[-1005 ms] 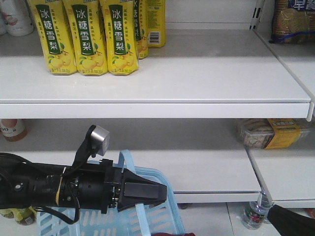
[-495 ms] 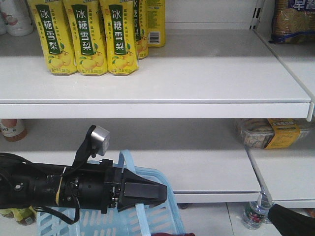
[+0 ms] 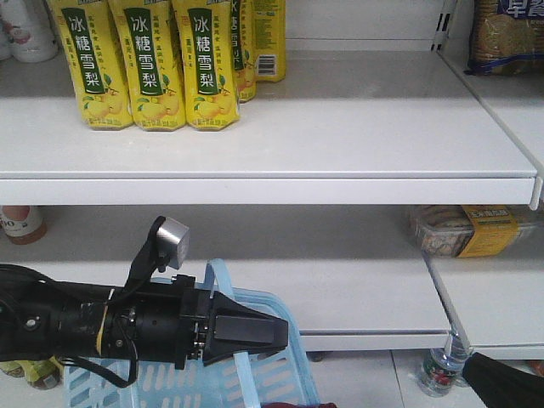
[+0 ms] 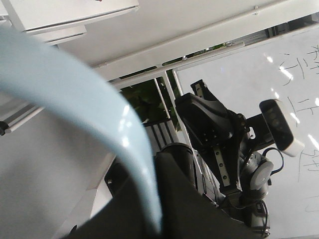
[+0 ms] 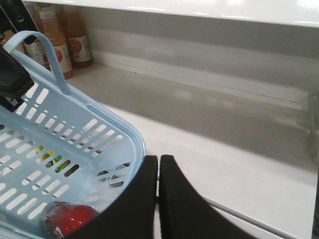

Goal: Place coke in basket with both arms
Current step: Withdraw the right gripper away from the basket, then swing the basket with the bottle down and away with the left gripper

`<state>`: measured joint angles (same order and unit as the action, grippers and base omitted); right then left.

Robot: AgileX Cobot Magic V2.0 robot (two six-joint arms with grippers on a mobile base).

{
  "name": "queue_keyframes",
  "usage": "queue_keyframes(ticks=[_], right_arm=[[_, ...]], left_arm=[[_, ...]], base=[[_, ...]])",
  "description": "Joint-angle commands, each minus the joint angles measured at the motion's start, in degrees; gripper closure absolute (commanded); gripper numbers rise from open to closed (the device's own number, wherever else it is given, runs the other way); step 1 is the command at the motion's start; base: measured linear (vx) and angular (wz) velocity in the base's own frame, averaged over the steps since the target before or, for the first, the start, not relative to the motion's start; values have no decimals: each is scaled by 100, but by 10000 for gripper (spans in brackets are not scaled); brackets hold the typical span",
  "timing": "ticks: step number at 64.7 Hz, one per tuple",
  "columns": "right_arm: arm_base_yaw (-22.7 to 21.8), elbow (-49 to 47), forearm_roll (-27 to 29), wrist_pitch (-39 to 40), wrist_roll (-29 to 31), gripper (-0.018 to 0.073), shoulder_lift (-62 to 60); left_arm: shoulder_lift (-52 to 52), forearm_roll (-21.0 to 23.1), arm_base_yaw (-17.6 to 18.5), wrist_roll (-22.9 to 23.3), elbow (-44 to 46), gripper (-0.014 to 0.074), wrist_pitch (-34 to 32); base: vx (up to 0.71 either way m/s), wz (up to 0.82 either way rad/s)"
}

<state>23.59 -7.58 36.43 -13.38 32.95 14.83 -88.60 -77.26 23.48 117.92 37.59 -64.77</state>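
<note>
lying in basket [image 5: 75,144]: coke [image 5: 70,219]

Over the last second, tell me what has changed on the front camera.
Almost nothing. The right arm, a dark shape at the lower right corner, stayed where it was. The left gripper holds the blue handle of the basket in the same place, and the yellow drink bottles stand unmoved on the upper shelf. Nothing was picked up or released.
</note>
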Motion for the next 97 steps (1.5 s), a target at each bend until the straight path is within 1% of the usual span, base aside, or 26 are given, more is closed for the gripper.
queue_keyframes(ticks=[1, 15, 26, 29, 36, 45, 51, 60, 63, 69, 78, 85, 97], right_arm=[[-17, -159, 51, 348, 21, 564, 36], [-17, -159, 51, 348, 21, 564, 36], [-17, -159, 51, 348, 21, 564, 36], [-17, -159, 51, 348, 21, 564, 36], [-17, -159, 51, 348, 21, 564, 36], [-17, -159, 51, 348, 21, 564, 36], [-17, -159, 51, 348, 21, 564, 36], [-17, -159, 51, 348, 21, 564, 36], [-17, -159, 51, 348, 21, 564, 36], [-17, -159, 51, 348, 21, 564, 36], [-17, -159, 51, 348, 21, 564, 36], [-17, -159, 51, 348, 21, 564, 36], [-17, -159, 51, 348, 21, 564, 36]], left_arm=[[226, 574, 8, -113, 153, 601, -1393], [226, 572, 27, -66, 153, 601, -1393], [226, 910, 84, -29, 153, 601, -1393], [237, 989, 122, -160, 153, 601, -1393], [342, 1068, 224, -793, 153, 601, -1394], [585, 1093, 377, -1038, 153, 601, -1330], [820, 1050, 405, -1220, 153, 601, -934], [1157, 758, 405, -1121, 143, 601, -181], [1281, 658, 405, -1121, 82, 601, -91], [1513, 670, 405, -1115, -118, 601, -83], [2005, 910, 405, -1156, -588, 601, 25], [2403, 1054, 405, -1384, -939, 601, 264], [3116, 1378, 405, -2336, -1435, 601, 648]], base=[[0, 0], [0, 0], [0, 0], [0, 0], [0, 0], [0, 0], [0, 0], [0, 0], [0, 0], [0, 0], [0, 0], [0, 0], [0, 0]])
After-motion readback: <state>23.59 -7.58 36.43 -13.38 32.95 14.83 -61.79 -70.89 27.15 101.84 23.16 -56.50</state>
